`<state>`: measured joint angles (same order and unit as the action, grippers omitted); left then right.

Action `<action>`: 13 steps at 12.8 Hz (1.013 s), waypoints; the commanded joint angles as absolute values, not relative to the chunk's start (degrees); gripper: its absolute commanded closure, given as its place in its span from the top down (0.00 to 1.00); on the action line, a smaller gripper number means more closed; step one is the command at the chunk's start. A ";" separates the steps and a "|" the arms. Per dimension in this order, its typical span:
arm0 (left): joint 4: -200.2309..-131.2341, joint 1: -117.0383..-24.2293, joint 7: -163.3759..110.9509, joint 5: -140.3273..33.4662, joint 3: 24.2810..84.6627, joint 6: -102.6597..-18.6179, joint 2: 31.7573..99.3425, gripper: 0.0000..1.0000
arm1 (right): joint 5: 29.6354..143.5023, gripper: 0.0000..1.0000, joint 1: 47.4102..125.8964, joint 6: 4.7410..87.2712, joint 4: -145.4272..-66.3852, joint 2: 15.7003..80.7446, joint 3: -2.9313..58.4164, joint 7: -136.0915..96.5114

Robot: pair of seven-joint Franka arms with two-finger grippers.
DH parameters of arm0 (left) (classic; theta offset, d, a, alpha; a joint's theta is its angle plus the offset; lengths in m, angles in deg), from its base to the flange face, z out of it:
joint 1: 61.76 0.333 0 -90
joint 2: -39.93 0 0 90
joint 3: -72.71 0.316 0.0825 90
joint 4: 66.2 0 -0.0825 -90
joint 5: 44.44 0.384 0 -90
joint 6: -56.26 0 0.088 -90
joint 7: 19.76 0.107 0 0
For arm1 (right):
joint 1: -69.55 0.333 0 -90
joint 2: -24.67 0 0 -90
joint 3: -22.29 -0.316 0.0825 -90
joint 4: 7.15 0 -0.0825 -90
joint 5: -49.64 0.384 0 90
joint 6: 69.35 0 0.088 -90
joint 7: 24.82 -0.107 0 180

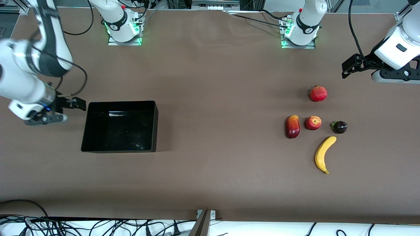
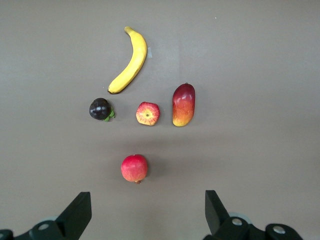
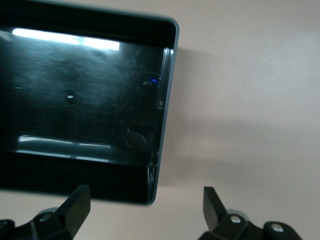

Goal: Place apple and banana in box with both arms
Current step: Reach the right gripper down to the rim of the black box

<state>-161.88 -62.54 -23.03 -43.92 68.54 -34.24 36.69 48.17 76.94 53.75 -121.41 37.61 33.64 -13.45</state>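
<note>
Apple (image 1: pixel 313 123) and banana (image 1: pixel 324 154) outside box (image 1: pixel 119 104) — both grippers open.

One apple (image 1: pixel 313 123), one banana (image 1: pixel 324 154), one pomegranate (image 1: pixel 318 93), one mango (image 1: pixel 292 126), one dark purple fruit (image 1: pixel 340 127), one black box (image 1: pixel 120 149), two arms.

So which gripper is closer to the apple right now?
Left. The left gripper hangs open over the table at the left arm's end, high up on the apple's side. The right gripper hangs open beside the box, at the right arm's end.
</note>
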 commanded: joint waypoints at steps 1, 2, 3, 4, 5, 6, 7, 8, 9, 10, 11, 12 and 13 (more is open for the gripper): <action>-159.80 -62.90 -22.66 -42.24 68.40 -32.68 37.64 1.00 | 49.27 1.00 75.97 60.44 -124.74 41.00 33.63 -14.19; -159.80 -62.90 -22.66 -42.24 68.40 -32.68 37.64 1.00 | 50.76 1.00 75.54 61.77 -125.53 42.41 33.63 -13.67; -159.80 -62.90 -22.66 -42.24 68.40 -32.68 37.64 1.00 | 51.91 1.00 75.36 64.39 -126.06 43.99 33.63 -13.40; -159.80 -62.90 -22.66 -42.24 68.40 -32.60 37.64 1.00 | 52.01 1.00 75.27 66.94 -126.32 45.49 33.63 -12.96; -159.80 -62.90 -22.58 -42.24 68.40 -32.60 37.64 1.00 | 52.01 0.97 75.27 67.58 -126.33 46.20 33.63 -12.78; -159.80 -62.90 -22.57 -42.24 68.40 -32.60 37.64 1.00 | 52.10 0.89 75.27 67.58 -126.33 46.55 33.63 -12.78; -159.80 -62.90 -22.57 -42.24 68.32 -32.60 37.64 1.00 | 52.10 0.74 75.27 67.50 -126.33 46.64 33.63 -12.78; -159.80 -62.90 -22.57 -42.24 68.32 -32.60 37.64 1.00 | 52.01 0.49 75.27 67.49 -126.33 46.82 33.63 -12.61; -159.80 -62.90 -22.57 -42.24 68.32 -32.60 37.64 1.00 | 52.01 0.23 75.27 67.49 -126.15 47.51 33.63 -12.43; -159.80 -62.90 -22.57 -42.24 68.32 -32.60 37.64 1.00 | 52.01 0.01 75.27 67.41 -125.80 47.87 33.54 -12.43; -159.80 -62.90 -22.57 -42.24 68.32 -32.60 37.64 1.00 | 52.01 0.00 75.35 67.06 -125.19 47.87 33.54 -12.52; -159.80 -62.90 -22.57 -42.24 68.32 -32.60 37.64 1.00 | 52.01 0.00 75.36 66.79 -124.84 47.61 33.46 -12.26; -159.80 -62.90 -22.57 -42.24 68.32 -32.60 37.64 1.00 | 52.01 0.00 75.36 65.40 -124.57 47.00 33.19 -12.25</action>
<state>-161.86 -62.54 -23.02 -43.91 68.43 -34.09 36.69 51.01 75.69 66.82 -125.42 47.64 33.73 -13.38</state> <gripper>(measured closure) 0.000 0.740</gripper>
